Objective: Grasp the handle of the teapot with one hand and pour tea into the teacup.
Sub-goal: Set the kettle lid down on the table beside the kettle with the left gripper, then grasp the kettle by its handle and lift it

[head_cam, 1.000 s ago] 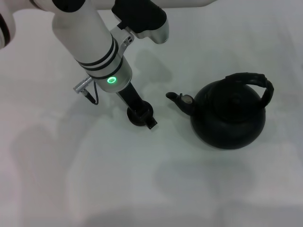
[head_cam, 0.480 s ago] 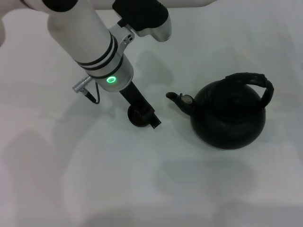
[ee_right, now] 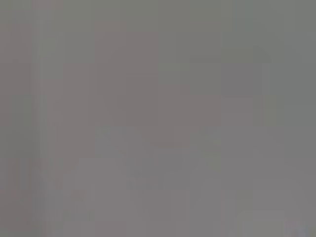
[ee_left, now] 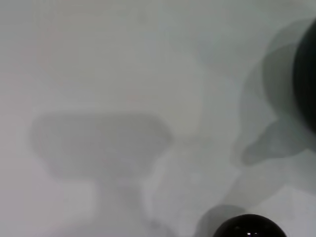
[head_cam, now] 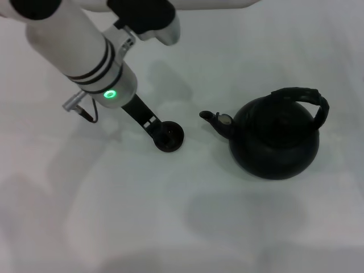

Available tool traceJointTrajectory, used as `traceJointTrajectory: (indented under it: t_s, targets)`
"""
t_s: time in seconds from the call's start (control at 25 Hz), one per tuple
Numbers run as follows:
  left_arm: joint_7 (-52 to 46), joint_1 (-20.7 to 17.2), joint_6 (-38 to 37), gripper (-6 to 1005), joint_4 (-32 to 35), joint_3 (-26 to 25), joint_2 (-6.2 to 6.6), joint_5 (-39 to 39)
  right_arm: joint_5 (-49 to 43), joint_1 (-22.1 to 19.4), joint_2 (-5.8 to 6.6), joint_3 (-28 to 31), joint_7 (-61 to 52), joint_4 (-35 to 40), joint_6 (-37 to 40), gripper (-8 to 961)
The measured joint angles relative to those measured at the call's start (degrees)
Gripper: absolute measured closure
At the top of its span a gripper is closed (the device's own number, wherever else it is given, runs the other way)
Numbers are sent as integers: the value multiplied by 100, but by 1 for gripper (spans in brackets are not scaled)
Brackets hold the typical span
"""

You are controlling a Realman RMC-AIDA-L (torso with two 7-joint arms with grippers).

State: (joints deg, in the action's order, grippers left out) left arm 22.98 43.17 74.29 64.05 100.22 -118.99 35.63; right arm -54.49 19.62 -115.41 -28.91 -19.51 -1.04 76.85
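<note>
- Your left gripper [head_cam: 152,121] sits low over the white table [head_cam: 114,216], at the end of the white arm that reaches in from the upper left of the head view.
- Its dark fingers point toward the teacup [head_cam: 169,136] and end at the cup's left rim. You cannot tell from these views whether they touch the cup.
- The state of the left jaws cannot be told: the fingers show as one dark shape, with no gap to read.
- A green ring light [head_cam: 108,94] glows on the left wrist housing, and a thin cable loops beside it.
- The teacup stands upright on the table, left of the teapot [head_cam: 276,141] and just apart from the spout [head_cam: 213,119].
- The teapot rests upright on the table, right of centre in the head view, its spout pointing left toward the cup.
- The handle [head_cam: 307,98] arches over the top of the pot, leaning toward its right rear side. Nothing grips it.
- In the left wrist view the teacup [ee_left: 249,227] shows only as a dark rounded sliver at the edge, and the teapot [ee_left: 306,79] as a dark curve at another edge, each throwing a soft shadow on the table.
- Your right gripper appears in no view, and the right wrist view gives only a flat grey field.
</note>
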Motion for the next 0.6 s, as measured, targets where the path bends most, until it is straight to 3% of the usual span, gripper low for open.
traceJointTrajectory:
  t_s: [0.32, 0.36, 0.4, 0.6]
  targets:
    - [647, -1053, 153, 127, 1454, -161, 6, 93, 0, -55, 27, 0, 0, 49, 99, 84]
    - [647, -1053, 153, 127, 1454, -161, 6, 93, 0, -90, 32, -2, -3, 76, 174, 84]
    - [1018, -1410, 151, 127, 1832, -270, 7, 336, 0, -137, 36, -12, -7, 111, 252, 84]
    - [2666, -2356, 114, 126, 2291, -668, 13, 1550, 0, -589, 45, -788, -324, 694, 661, 84]
